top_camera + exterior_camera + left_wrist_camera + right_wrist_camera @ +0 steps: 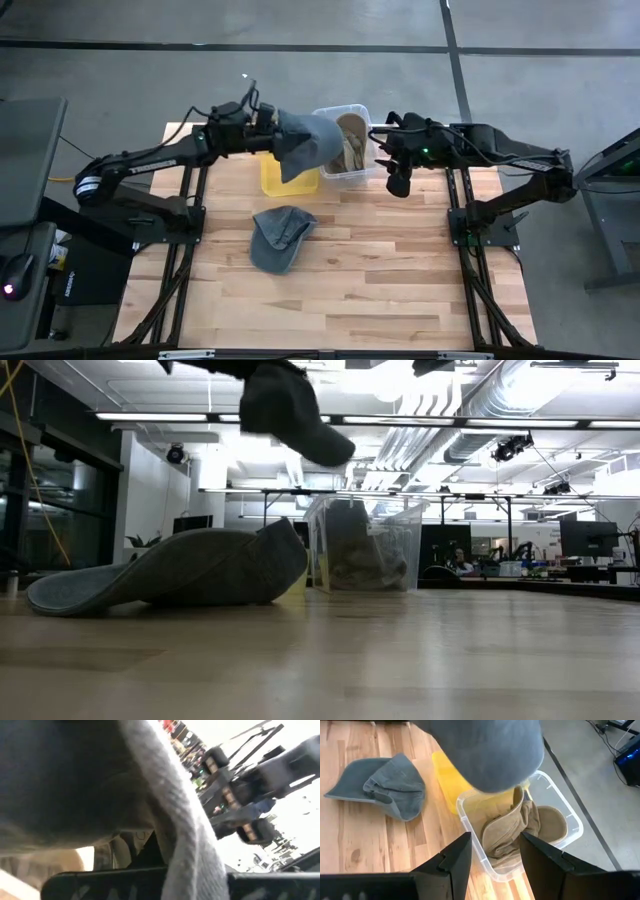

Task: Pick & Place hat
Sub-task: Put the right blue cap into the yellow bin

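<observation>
The grey hat (303,143) is hanging in the air over the far edge of the bench (400,270), pinched by the left gripper (268,118), whose fingers are clamping shut on its cloth near the crown. It is drooping and folding under its own weight, so it is looking light, soft and floppy rather than stiff; a pinch on a fold or the brim seems the sensible hold. Just below it are sitting a yellow bin (277,178) and a clear bin (352,150) holding tan hats (512,827). A second grey hat (279,237) is lying mid-bench. The right gripper (397,172) is hovering beside the clear bin, fingers parted and empty.
</observation>
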